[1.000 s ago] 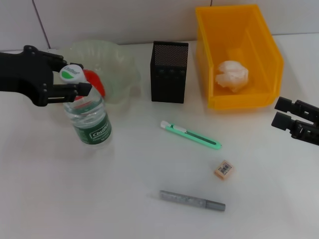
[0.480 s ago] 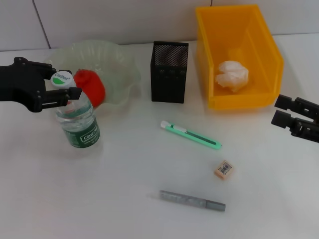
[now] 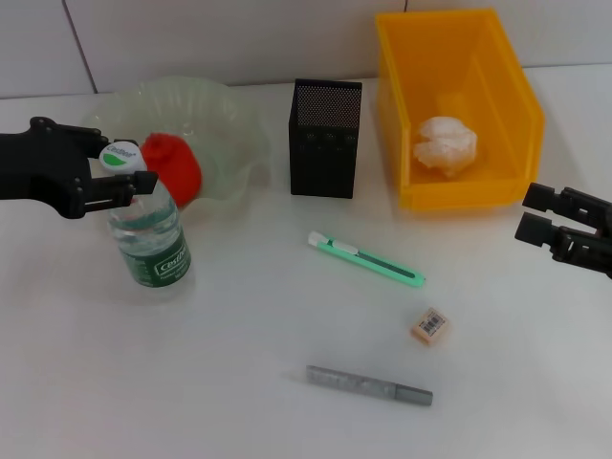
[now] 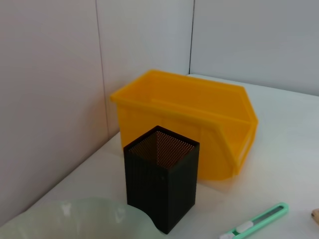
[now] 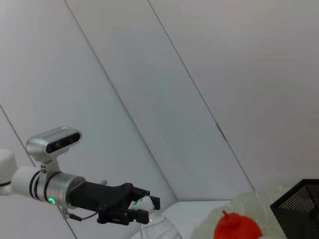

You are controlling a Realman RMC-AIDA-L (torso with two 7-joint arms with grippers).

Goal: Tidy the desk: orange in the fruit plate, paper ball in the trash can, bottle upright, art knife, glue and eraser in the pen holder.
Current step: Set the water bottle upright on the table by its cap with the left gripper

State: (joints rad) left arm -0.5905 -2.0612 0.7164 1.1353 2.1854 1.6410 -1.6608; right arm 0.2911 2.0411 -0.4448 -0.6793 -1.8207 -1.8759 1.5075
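Three small items lie loose on the desk (image 3: 239, 382) in my head view: the art knife (image 3: 366, 259), the eraser (image 3: 430, 325) and the glue (image 3: 368, 384). None is in the pen holder (image 3: 325, 139), which I cannot see into from here. The bottle (image 3: 148, 225) stands upright just in front of the fruit plate (image 3: 229, 120), and my left gripper (image 3: 120, 172) is around its white cap, so I judge the bottle step is in hand. My next move calls for releasing it cleanly and backing off without tipping it. The orange (image 3: 172, 167) sits in the fruit plate, and the paper ball (image 3: 445, 143) lies in the trash can (image 3: 459, 105). My right gripper (image 3: 545, 218) hangs near the desk's right edge beside the trash can, fingers apart and holding nothing.

My left wrist view shows the pen holder (image 4: 160, 184) empty as far as I can see inside, with the trash can (image 4: 189, 124) behind it.

My right wrist view shows the left gripper (image 5: 130, 211) on the bottle's cap end, with the orange (image 5: 237, 229) near the pen holder (image 5: 299, 209).
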